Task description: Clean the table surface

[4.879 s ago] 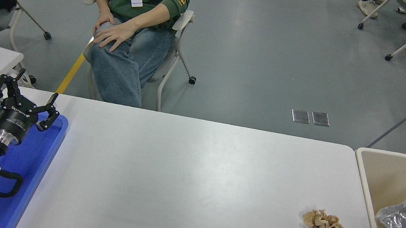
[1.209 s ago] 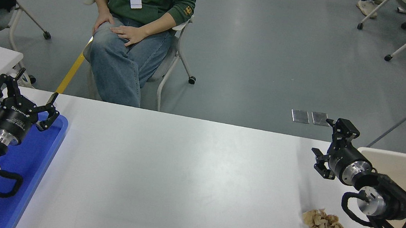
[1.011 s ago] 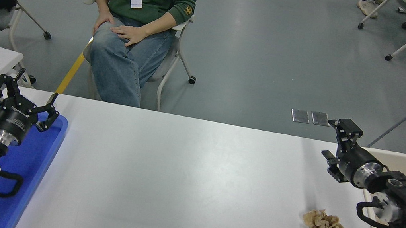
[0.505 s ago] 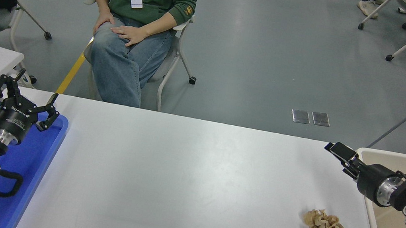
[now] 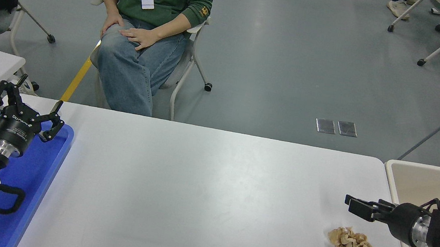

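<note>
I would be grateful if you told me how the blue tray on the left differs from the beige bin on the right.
The blue tray is bright blue and shallow; the beige bin is pale beige with taller walls. The tray lies on the table surface at its left end; the bin stands off its right end. The left gripper hovers open above the tray; the right gripper reaches out from the bin's side. Both are rectangular with rounded corners.

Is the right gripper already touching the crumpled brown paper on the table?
No, the right gripper hangs clear above and beside the crumpled brown paper.
</note>
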`<action>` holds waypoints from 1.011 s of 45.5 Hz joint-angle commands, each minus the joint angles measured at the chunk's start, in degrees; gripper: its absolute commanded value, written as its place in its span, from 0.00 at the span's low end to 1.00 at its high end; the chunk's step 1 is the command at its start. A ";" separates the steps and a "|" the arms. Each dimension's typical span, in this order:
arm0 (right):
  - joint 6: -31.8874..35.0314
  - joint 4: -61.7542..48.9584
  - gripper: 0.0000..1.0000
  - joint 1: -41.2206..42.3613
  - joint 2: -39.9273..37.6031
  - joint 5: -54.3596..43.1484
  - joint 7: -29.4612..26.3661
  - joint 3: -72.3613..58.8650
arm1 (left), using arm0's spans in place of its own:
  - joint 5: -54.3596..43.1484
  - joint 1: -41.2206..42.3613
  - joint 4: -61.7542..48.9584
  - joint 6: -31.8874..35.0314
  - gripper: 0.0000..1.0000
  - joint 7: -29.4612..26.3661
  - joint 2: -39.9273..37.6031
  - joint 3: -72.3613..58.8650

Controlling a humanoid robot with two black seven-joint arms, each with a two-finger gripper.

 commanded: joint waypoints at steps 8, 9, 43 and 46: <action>-0.04 -0.91 1.00 -0.38 1.58 -5.49 0.21 -5.23 | 0.00 0.00 0.00 0.00 1.00 0.00 -0.01 0.00; -0.04 -0.99 1.00 -0.47 1.58 -5.49 0.21 -5.41 | 0.00 0.00 0.00 0.00 1.00 0.00 -0.01 0.00; -0.21 -7.67 0.98 -4.60 7.91 -5.23 0.21 -6.47 | 0.00 0.00 0.00 0.00 1.00 0.00 -0.01 0.00; -0.21 -8.81 0.93 -4.60 8.43 -5.32 0.21 -6.55 | 0.00 0.00 0.00 0.00 1.00 0.00 -0.01 0.00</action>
